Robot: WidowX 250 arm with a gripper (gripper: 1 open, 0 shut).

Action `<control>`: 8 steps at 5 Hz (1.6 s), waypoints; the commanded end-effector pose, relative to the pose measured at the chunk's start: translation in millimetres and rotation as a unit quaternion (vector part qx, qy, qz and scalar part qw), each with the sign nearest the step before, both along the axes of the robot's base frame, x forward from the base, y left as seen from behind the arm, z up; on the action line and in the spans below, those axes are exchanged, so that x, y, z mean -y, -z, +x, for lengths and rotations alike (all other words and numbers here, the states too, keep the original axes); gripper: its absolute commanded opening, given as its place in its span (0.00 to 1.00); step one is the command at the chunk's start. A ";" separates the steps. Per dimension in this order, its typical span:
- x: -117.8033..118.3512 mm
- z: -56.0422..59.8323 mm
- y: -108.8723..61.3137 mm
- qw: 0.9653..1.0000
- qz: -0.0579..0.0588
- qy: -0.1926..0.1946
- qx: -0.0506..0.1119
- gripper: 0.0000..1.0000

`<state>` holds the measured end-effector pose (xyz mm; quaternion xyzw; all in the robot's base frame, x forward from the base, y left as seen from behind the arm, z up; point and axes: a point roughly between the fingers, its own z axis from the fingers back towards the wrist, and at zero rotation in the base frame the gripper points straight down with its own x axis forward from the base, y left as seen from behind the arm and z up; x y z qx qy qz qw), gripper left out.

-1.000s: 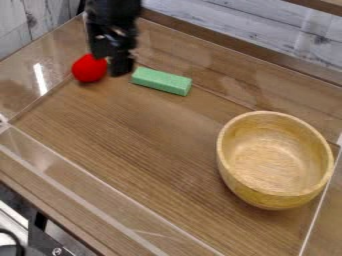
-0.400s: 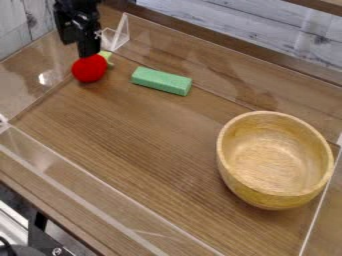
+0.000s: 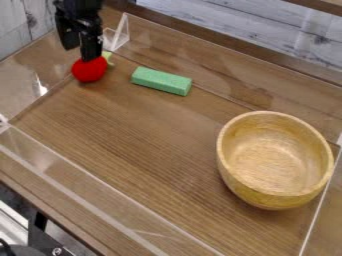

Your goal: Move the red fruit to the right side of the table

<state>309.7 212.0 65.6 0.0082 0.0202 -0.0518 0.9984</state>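
Where acrylic walls edge it, wood-grain table [image 3: 147,150], plank wall behind

The table [image 3: 134,150] carries three items inside its low walls: the red fruit [image 3: 90,69] lies at the far left, the rectangular block [image 3: 162,80] lies just to its right and apart from it, and the bowl [image 3: 275,158] stands well apart at the near right, close to the right wall. The gripper [image 3: 80,45] hangs directly over the fruit, jaws spread, its fingertips at the fruit's top. The bowl holds nothing.
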 end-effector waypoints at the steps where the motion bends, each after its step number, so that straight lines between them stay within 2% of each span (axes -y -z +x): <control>1: -0.7 7.2 -7.4 0.999 0.018 0.016 0.029 1.00; 2: 2.5 5.4 5.5 0.999 0.016 0.031 0.032 1.00; 4: 1.5 6.2 1.6 0.999 0.012 0.029 0.045 1.00; 5: -0.8 13.0 -7.0 0.997 0.008 0.050 0.051 0.00; 6: -2.6 16.3 -15.0 0.996 -0.005 0.068 0.056 1.00; 7: -5.3 16.0 -17.2 0.996 -0.015 0.060 0.057 1.00; 8: -5.5 16.8 -17.8 0.997 -0.016 0.053 0.056 1.00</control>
